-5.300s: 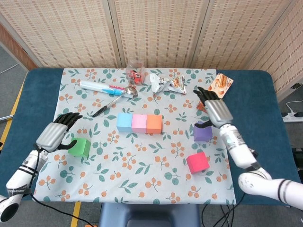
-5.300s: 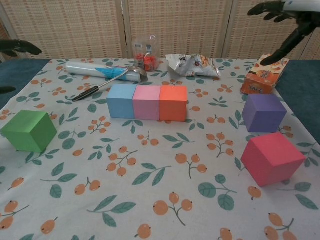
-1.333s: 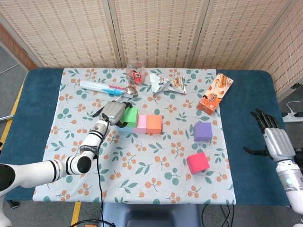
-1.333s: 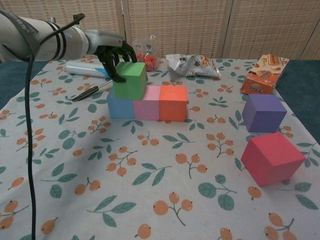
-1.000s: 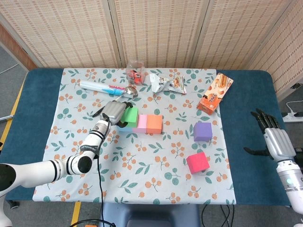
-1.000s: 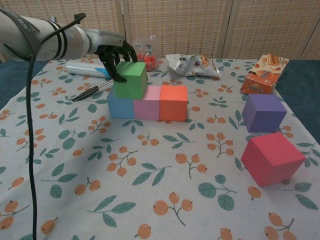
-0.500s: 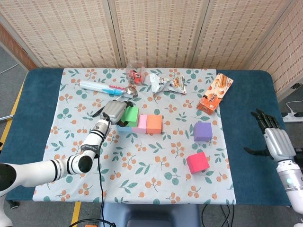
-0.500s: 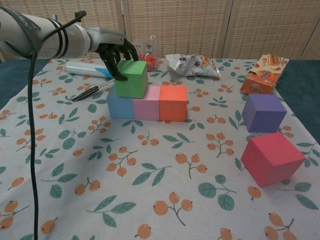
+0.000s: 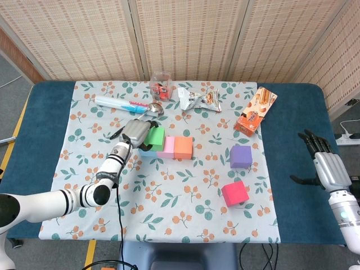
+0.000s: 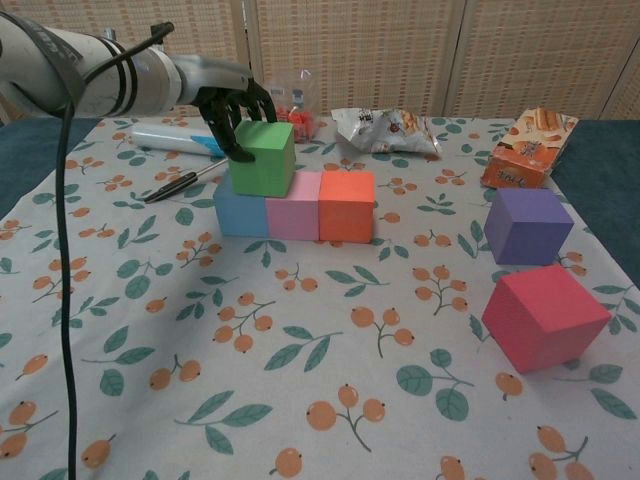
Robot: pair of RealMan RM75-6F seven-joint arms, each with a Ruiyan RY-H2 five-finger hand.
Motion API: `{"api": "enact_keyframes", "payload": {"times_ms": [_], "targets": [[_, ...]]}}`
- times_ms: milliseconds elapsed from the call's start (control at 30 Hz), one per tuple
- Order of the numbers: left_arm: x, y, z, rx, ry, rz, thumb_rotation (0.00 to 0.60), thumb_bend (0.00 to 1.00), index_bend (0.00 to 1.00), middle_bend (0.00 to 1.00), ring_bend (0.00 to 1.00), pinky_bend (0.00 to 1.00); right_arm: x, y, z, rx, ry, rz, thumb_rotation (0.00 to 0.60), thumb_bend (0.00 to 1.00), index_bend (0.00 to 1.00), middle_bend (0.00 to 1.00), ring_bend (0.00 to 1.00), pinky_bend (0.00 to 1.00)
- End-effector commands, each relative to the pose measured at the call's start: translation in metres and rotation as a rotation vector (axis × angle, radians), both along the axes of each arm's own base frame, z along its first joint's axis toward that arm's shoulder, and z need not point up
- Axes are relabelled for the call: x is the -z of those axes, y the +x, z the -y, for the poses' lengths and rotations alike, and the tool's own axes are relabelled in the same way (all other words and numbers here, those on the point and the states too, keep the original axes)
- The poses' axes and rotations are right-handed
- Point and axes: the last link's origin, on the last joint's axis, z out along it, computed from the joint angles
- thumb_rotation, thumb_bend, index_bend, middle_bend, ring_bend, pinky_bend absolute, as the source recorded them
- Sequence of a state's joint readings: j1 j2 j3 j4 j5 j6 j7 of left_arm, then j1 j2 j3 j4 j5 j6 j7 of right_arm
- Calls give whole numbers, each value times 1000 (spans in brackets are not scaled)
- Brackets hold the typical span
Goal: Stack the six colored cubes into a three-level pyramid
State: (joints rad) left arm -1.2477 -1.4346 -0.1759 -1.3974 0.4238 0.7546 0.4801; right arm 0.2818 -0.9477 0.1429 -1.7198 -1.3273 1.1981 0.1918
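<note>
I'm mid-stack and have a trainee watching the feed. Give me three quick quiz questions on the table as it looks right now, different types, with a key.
1. True or false: the green cube sits on the second level, straddling the light blue cube and the pink cube.
2. Multiple choice: which cubes lie off the stack on the floral tablecloth? A) purple cube and magenta cube; B) orange cube and pink cube; C) green only.
3. Fill in: the left hand has its fingers around the ___ cube, while the right hand hangs open beyond the tablecloth's edge.

Key: 1 true; 2 A; 3 green.
</note>
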Motion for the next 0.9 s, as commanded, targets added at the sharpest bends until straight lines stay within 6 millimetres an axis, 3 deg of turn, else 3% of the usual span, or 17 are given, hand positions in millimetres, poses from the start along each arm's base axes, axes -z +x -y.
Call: {"api": "enact_keyframes", "payload": {"times_ms": [33,500,900], "targets": [[-1,1,0,0,2,4,600,357,277,293,310,246,0,0,0,0,1,0,600,18,0,39,0,73],[6,-2,2,-10,-17,3,600,357,256,280,307,246,1,0,1,3,3,1,600,18,0,39,0,73],[6,-4,5,-13,-37,0,600,348,38,83,144,249,1,-1,1,4,5,6,600,18,0,39,0,73]]}}
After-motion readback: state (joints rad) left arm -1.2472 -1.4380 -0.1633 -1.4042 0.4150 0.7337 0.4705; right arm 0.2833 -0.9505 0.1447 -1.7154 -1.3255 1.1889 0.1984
